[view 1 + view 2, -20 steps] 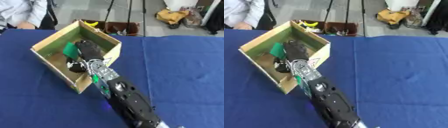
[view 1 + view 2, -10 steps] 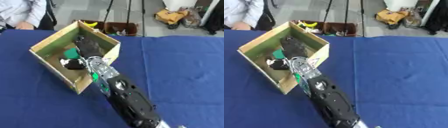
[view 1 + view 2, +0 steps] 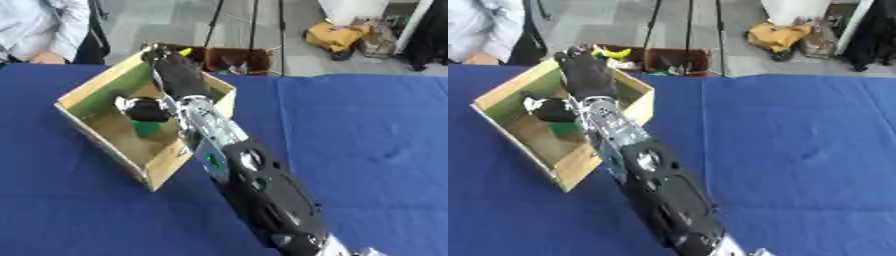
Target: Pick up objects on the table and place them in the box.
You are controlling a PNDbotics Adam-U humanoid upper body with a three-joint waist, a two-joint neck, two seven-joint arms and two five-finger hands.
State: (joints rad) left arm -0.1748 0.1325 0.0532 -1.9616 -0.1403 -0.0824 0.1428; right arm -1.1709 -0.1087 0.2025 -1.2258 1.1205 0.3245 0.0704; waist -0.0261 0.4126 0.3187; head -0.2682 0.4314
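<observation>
The right hand [image 3: 179, 75], fingers straight, reaches over the cardboard box [image 3: 90, 99] holding a seemingly green lump.

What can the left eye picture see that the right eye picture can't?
Only the left eye view shows a wider strip of blue table left of the box. Only the right eye view shows more table to the right of the arm, and the yellow thing on the floor behind the box more fully. Both share the cardboard box, the robot's dark thumb over something green inside it, and the robot hand reaching over the box's far wall.
</observation>
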